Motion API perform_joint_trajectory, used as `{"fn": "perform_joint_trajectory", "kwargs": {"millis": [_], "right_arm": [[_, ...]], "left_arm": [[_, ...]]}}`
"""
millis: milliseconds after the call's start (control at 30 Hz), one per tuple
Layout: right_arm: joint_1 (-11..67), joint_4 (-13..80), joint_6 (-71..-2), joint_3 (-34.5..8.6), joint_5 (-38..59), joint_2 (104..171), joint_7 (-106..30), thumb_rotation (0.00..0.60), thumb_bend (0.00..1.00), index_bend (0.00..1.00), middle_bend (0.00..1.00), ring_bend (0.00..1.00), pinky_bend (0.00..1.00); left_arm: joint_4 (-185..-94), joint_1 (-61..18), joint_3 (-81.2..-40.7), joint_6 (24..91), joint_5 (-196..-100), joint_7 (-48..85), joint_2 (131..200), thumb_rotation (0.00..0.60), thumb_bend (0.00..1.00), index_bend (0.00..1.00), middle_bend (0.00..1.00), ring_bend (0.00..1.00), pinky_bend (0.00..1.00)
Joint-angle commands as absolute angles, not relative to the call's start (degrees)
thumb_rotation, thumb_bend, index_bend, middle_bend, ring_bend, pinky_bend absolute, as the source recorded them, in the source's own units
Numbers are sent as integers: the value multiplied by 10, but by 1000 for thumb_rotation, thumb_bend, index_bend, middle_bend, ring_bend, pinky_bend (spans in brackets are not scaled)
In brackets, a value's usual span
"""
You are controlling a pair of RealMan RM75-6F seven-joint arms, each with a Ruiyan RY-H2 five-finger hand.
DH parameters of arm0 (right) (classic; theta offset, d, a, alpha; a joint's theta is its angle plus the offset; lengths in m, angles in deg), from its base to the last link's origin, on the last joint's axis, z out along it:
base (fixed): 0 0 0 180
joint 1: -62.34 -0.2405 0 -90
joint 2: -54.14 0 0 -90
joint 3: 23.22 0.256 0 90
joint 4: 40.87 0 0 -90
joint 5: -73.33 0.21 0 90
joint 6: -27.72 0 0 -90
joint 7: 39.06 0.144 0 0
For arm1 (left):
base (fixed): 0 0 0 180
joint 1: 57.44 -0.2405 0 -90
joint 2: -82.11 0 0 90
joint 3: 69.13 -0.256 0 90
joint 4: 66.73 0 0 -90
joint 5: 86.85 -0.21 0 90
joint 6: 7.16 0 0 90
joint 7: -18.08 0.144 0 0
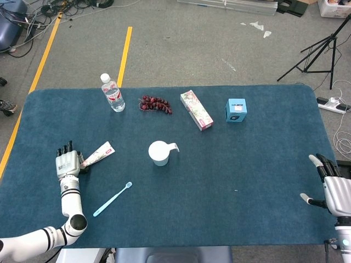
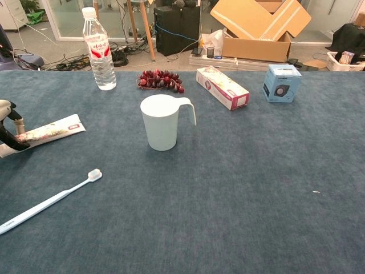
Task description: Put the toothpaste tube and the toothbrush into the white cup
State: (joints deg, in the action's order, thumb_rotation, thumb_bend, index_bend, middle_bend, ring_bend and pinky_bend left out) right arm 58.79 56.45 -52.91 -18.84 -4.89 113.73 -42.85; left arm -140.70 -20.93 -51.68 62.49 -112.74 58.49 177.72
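The white cup point(image 1: 159, 153) point(image 2: 161, 122) stands upright near the table's middle, handle to the right. To its left lies the toothpaste tube point(image 1: 97, 154) point(image 2: 51, 129). My left hand point(image 1: 67, 164) point(image 2: 8, 127) pinches the tube's near end between thumb and fingers, and the tube's far end points toward the cup. The light blue toothbrush point(image 1: 112, 199) point(image 2: 48, 201) lies flat on the cloth in front of the tube, bristle head toward the cup. At the table's right edge my right hand point(image 1: 332, 186) is open, fingers spread, holding nothing.
Along the far side stand a water bottle point(image 1: 112, 93) point(image 2: 98, 48), a bunch of dark grapes point(image 1: 156, 104) point(image 2: 159, 80), a pink carton point(image 1: 196, 109) point(image 2: 222, 87) and a small blue box point(image 1: 236, 110) point(image 2: 282, 83).
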Motion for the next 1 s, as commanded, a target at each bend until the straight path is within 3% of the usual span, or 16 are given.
{"fn": "perform_joint_trajectory", "kwargs": {"millis": [33,400,1000], "right_arm": [[588,565,-529,-188,-49,1137,-428,600,16,145,113,114,366],[588,565,-530,-188,-49,1137,-428,600,16,145,113,114,366],[588,566,-531,-189,-51,1139,-431,600,16,145,113,114,366]], "left_arm": [[-1406,-211,-516,624,-1130,583,1778,600,329,593,0,0,13],[-1432,-220,-511,626,-1143,576,1765,600,510,616,0,0,13],[-1553,-229,-518,659,-1181,593,1695,600,587,630,0,0,14]]}}
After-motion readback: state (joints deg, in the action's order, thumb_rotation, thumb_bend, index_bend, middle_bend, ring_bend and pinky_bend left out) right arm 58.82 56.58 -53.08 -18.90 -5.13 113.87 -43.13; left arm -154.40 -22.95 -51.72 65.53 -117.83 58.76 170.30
